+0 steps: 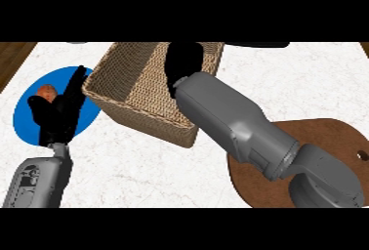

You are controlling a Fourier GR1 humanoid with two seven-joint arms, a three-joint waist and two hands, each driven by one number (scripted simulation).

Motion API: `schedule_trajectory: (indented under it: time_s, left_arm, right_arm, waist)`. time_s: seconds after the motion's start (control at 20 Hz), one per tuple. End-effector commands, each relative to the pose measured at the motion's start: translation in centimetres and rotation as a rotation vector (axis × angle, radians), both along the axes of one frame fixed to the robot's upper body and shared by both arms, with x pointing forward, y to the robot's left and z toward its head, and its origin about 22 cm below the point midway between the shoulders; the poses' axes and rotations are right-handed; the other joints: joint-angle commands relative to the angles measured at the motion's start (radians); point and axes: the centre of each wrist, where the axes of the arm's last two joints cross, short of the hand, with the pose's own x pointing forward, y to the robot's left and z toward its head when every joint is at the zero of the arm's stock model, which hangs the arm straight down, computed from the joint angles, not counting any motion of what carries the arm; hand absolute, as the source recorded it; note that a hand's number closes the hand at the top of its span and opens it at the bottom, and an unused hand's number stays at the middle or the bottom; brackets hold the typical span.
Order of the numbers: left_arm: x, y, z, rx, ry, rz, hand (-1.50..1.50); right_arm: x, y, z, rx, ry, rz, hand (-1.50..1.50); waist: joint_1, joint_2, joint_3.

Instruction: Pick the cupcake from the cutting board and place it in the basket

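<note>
Nearest me, at the lower right, the brown cutting board (pixel 317 141) lies flat on the white marbled desk (pixel 144 166). What I can see of its top is bare, though my right forearm crosses much of it, so I cannot vouch for the covered part. At the lower left my left forearm comes up to my left hand (pixel 59 114), which rests open, fingers straight and pointing away from me, over a blue plate (pixel 32 119). It has hold of nothing. A small orange-brown item (pixel 47 91) sits on that plate just beside the fingers; I cannot tell what it is.

Further out, my right forearm runs up and over the woven basket (pixel 130 93), and my right hand (pixel 184 61) is down inside it. Only its black back shows, so I cannot tell how my fingers there are set or whether they enclose anything. The cupcake itself shows nowhere. My guess is that it is hidden under that hand, within the basket, but the view does not confirm it.

As for handling, I would expect a cupcake to be light, soft and easily crushed, with a top that smears. The sensible hold is low around the wrapper sides, keeping it upright, and setting it down gently.

I can read no brand, label or writing anywhere.
</note>
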Motion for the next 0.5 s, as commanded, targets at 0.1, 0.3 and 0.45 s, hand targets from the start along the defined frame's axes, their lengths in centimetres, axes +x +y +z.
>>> schedule_trajectory:
  time_s: [0.1,0.3,0.45]
  left_arm:
    - [-0.5,-1.0,-0.4,0.009,0.005,0.017,0.0]
    - [-0.1,1.0,-0.5,0.001,0.007,0.038,0.0]
    - [-1.7,1.6,-0.2,0.015,0.006,0.031,0.0]
  right_arm:
    - [0.3,0.6,1.7,0.221,-0.137,-0.003,-1.5]
    - [-0.9,1.7,2.6,0.431,-0.231,-0.009,-1.5]
    - [-0.3,1.9,5.0,0.576,-0.244,-0.102,-1.5]
  waist:
    - [-0.015,0.003,0.002]
    - [-0.04,-0.003,0.002]
    - [-0.034,-0.01,0.003]
